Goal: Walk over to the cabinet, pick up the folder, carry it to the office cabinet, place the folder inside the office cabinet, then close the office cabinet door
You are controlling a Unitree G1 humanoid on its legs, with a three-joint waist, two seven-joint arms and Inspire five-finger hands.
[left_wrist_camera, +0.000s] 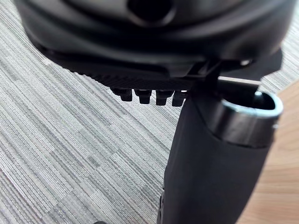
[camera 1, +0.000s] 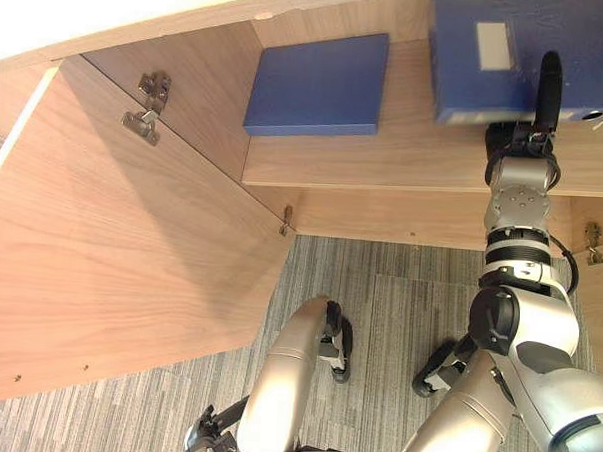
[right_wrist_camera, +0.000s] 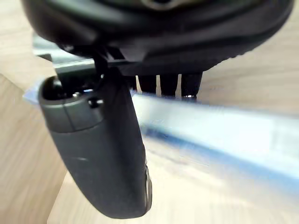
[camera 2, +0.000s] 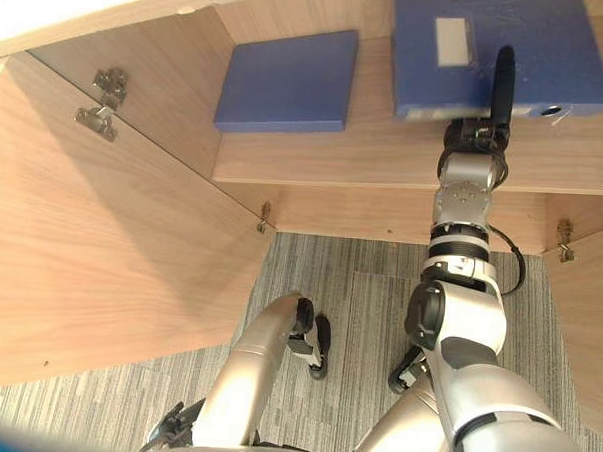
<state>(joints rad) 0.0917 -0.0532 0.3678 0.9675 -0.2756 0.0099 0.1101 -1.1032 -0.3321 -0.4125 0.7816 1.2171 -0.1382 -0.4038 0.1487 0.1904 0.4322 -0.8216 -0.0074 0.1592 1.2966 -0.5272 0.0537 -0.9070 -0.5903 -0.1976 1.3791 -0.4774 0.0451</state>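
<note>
A thick blue folder (camera 1: pixel 509 55) with a white label lies at the right of the cabinet shelf (camera 1: pixel 384 162), its near edge set back from the front. My right hand (camera 1: pixel 531 131) grips that edge: the thumb lies over the top face and the fingers go underneath. In the right wrist view the thumb (right_wrist_camera: pixel 103 154) crosses the folder's blue edge (right_wrist_camera: pixel 224 135). My left hand (camera 1: pixel 339 340) hangs low over the carpet, well away from the shelf, fingers relaxed and holding nothing.
A second, flat blue folder (camera 1: pixel 318 84) rests on the shelf to the left. The wooden cabinet door (camera 1: pixel 110 258) stands swung open on the left, with metal hinges (camera 1: pixel 147 104) on the side wall. Another door's edge (camera 1: pixel 601 289) shows at right. Grey striped carpet (camera 1: pixel 398 310) lies below.
</note>
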